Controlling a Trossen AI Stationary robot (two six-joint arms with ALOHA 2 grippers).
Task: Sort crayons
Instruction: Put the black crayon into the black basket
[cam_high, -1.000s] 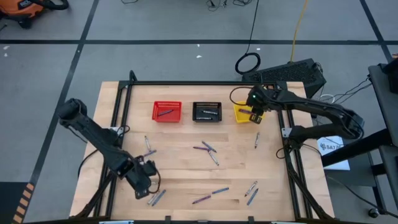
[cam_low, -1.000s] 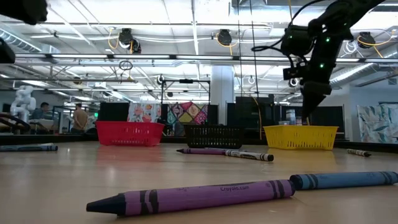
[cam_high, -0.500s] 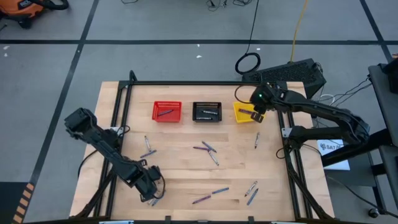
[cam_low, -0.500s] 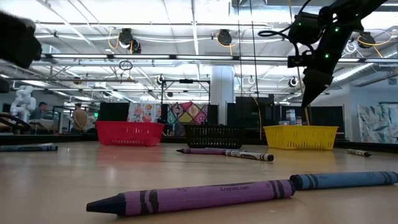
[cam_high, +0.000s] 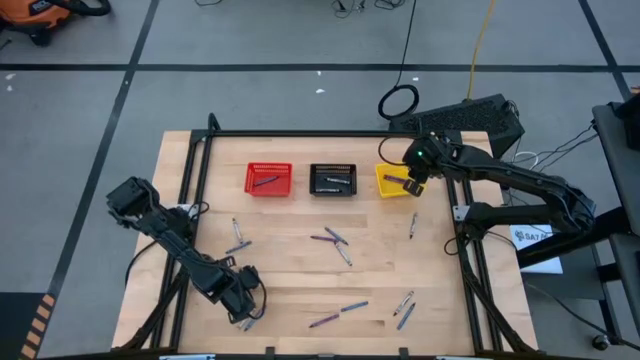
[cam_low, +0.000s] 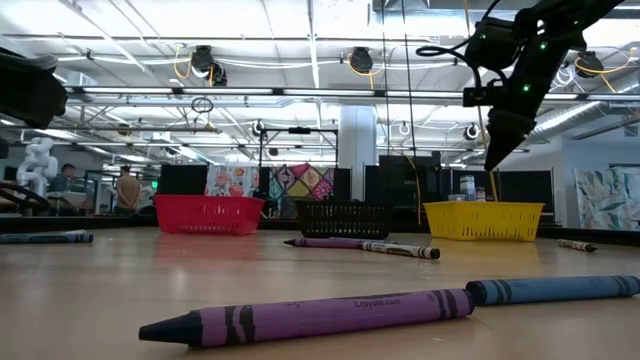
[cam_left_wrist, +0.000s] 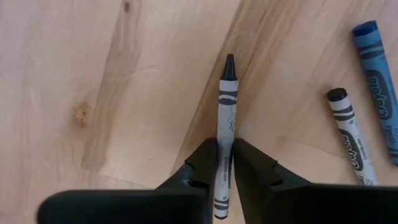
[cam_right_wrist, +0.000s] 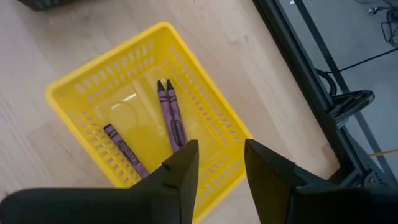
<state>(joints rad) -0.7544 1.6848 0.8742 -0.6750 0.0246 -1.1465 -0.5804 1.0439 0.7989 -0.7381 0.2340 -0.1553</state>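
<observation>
While the right gripper (cam_right_wrist: 216, 163) hangs over the yellow basket (cam_high: 392, 182) at the upper right of the table (cam_high: 290, 250) in the high view, its fingers stand apart with nothing between them, and three purple crayons (cam_right_wrist: 173, 117) lie inside the basket below. At the lower left of the high view, the left gripper (cam_left_wrist: 225, 163) is down on the wood, its two fingers narrowed onto a grey crayon (cam_left_wrist: 224, 124) that lies flat between them. Just beside it in the left wrist view lie another grey crayon (cam_left_wrist: 349, 133) and a blue crayon (cam_left_wrist: 378, 74). More crayons are scattered across the middle and lower right of the table, and the red basket (cam_high: 268, 179) and black basket (cam_high: 333, 179) each hold some.
</observation>
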